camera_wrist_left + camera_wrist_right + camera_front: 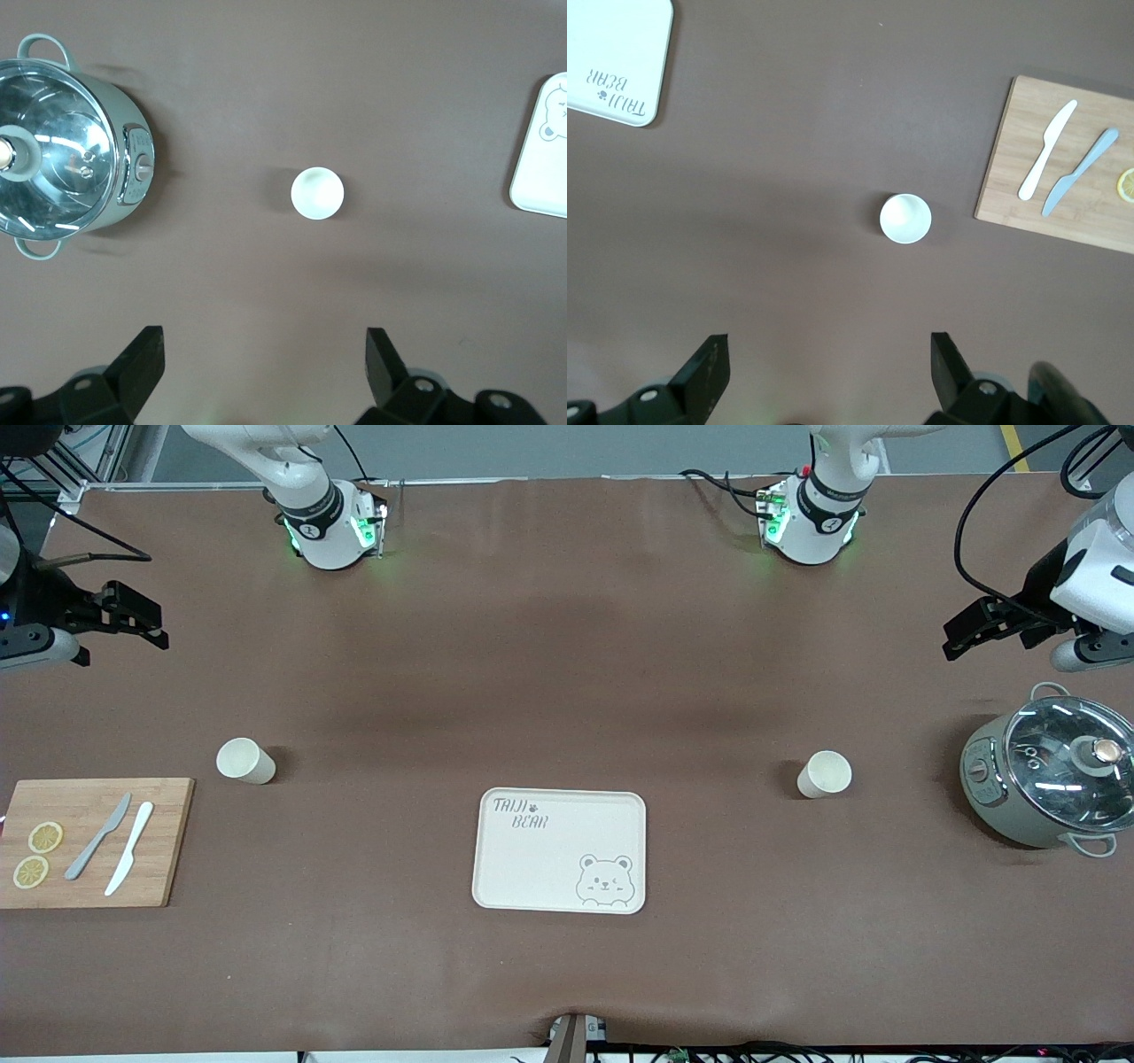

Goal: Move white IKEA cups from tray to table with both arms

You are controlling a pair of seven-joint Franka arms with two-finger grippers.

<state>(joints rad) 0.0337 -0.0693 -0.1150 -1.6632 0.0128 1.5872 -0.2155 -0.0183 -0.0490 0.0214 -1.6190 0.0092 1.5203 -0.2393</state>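
Two white IKEA cups stand upright on the brown table, one on each side of the bear-printed tray [549,868]. One cup [245,761] is toward the right arm's end, and it also shows in the right wrist view [905,218]. The other cup [825,774] is toward the left arm's end, and it also shows in the left wrist view [317,192]. My right gripper [146,624] hangs open and empty over the table's edge at its own end. My left gripper [961,633] hangs open and empty above the table at its end. Each gripper [264,367] [829,372] is well apart from its cup.
A wooden cutting board [159,841] with two knives [99,836] and lemon slices [44,837] lies beside the cup at the right arm's end, nearer the front camera. A grey pot with a glass lid [1050,779] stands at the left arm's end, beside the other cup.
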